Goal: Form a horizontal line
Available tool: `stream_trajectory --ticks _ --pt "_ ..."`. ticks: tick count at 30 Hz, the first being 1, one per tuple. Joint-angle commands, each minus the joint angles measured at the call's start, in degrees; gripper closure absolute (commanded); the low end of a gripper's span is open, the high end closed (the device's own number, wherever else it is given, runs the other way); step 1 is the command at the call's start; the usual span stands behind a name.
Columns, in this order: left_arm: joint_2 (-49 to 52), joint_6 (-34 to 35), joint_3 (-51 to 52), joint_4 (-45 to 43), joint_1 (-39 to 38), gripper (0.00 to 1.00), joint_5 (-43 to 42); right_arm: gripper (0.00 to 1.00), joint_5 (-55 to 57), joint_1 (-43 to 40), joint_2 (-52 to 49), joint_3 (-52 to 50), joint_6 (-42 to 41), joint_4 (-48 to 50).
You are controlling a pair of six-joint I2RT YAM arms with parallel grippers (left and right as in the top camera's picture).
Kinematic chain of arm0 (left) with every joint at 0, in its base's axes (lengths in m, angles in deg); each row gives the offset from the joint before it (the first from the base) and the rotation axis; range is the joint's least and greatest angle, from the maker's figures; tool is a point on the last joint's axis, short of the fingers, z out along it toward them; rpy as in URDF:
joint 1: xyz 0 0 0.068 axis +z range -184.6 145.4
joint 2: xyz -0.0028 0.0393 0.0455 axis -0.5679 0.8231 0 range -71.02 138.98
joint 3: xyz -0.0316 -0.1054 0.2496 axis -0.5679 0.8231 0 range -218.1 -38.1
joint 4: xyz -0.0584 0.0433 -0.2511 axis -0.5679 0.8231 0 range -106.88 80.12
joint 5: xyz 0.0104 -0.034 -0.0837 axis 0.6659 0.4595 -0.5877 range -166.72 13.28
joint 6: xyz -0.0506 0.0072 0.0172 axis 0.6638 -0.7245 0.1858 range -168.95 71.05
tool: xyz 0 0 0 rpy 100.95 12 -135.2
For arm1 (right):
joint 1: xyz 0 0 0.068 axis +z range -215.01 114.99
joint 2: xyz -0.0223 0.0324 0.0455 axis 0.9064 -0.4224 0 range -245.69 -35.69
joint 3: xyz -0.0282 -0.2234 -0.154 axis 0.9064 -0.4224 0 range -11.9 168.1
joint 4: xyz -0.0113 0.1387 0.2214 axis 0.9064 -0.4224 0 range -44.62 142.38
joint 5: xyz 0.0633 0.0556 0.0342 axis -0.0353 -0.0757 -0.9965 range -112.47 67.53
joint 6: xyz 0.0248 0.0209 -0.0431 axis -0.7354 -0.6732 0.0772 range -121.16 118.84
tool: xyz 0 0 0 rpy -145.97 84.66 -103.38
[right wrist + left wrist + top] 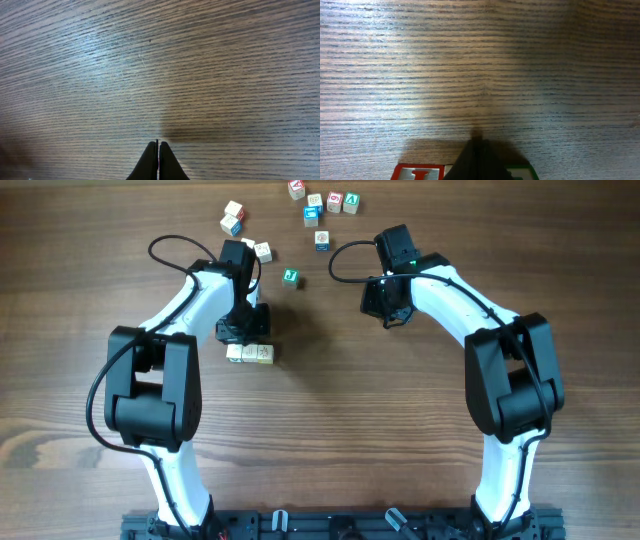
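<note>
Row of cubes [250, 353] lay left of centre in the overhead view, just below the left gripper [240, 332], closed and empty; the right gripper [158, 144] was likewise closed on nothing. Judged light, rigid, smooth-faced: best pinched across opposite flat sides.

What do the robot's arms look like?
The left arm and right arm are white tubes with chunky black joints. A thin black cable loops beside each one. The left gripper and right gripper are black and pointed, like beaks.
</note>
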Motion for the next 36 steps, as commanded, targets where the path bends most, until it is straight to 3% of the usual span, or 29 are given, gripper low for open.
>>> stream_trajectory --ticks 1,27,33,36 --pt "0.9 0.6 0.4 0.1 0.1 0.96 0.7 0.96 -0.2 0.2 1.8 0.2 -0.9 -0.2" --pt "0.9 0.6 0.4 -2.2 0.1 0.96 0.7 0.95 -0.2 0.2 1.8 0.2 -0.8 -0.2" --pt "0.9 5.2 0.4 -6.1 0.1 0.96 0.7 0.95 -0.2 0.2 1.8 0.2 -0.9 -0.2" --pt "0.9 6.6 0.4 -7.9 0.1 0.96 -3.1 0.96 -0.2 0.2 1.8 0.2 -0.9 -0.2"
